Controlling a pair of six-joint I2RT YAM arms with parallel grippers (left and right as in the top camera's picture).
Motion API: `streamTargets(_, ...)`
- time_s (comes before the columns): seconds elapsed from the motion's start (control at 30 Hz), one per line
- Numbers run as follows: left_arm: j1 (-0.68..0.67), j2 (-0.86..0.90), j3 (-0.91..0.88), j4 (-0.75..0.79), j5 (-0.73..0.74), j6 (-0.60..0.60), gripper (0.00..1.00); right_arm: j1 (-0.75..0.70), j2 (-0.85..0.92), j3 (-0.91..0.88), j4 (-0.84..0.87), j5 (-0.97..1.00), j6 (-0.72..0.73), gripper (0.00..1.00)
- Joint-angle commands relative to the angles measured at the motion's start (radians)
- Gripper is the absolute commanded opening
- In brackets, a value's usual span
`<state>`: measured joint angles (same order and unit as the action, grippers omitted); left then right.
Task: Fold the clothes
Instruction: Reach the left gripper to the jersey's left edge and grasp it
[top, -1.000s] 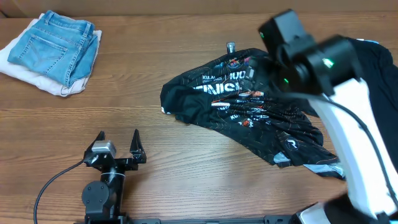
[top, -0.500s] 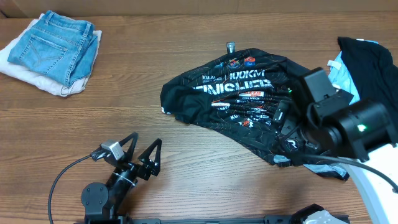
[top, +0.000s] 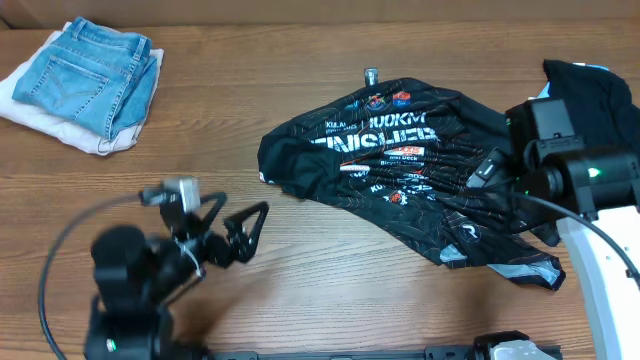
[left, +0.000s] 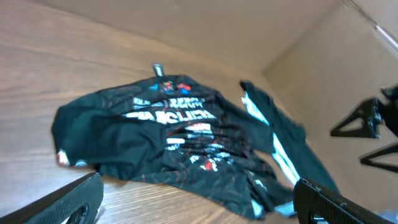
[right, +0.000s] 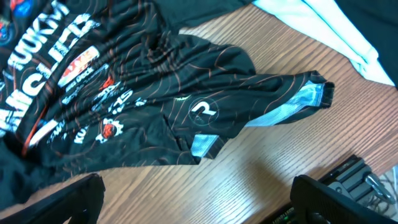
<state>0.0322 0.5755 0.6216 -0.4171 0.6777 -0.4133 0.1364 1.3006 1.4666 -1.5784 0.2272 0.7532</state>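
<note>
From overhead, the left gripper (top: 252, 230) has lifted off its rest and swung round to aim its spread fingers at the jersey (top: 400, 160). The right arm (top: 575, 175) has drawn back from over the cloth to its right-hand edge. The jersey itself lies as it did, crumpled and print-up in the middle of the wooden tabletop (top: 330, 300). We judge that folding has not begun and both arms are only lining up. Folded jeans (top: 95, 75) sit far left, a plain black garment (top: 590, 100) far right.

In the left wrist view, the fingers stand wide apart with nothing between them. The jersey lies well ahead, with a tan wall (left: 217, 25) behind it.

In the right wrist view, the right gripper (right: 198, 183) is likewise wide apart and empty, hovering over the jersey's blue-trimmed corner and bare wood grain.
</note>
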Motion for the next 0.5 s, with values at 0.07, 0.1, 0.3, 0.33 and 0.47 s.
streamTargets(0.07,-0.007,0.281,0.182,0.006,0.35,0.129,1.0,-0.045,0.036,-0.04,0.01,-0.05,-0.066,1.0)
streamTargets(0.1,-0.008,0.319,0.189,0.042,0.405,0.129,1.0,-0.051,0.039,-0.058,0.018,-0.049,-0.066,1.0)
streamTargets(0.3,-0.082,0.484,0.193,-0.072,0.153,0.08,1.0,-0.098,0.042,-0.168,0.11,-0.08,-0.072,1.0)
streamTargets(0.33,-0.132,0.529,0.193,-0.128,-0.001,0.032,1.0,-0.117,0.042,-0.195,0.133,-0.111,-0.074,1.0)
streamTargets(0.47,-0.277,0.635,0.195,-0.13,-0.246,-0.026,1.0,-0.164,0.043,-0.241,0.178,-0.14,-0.095,1.0)
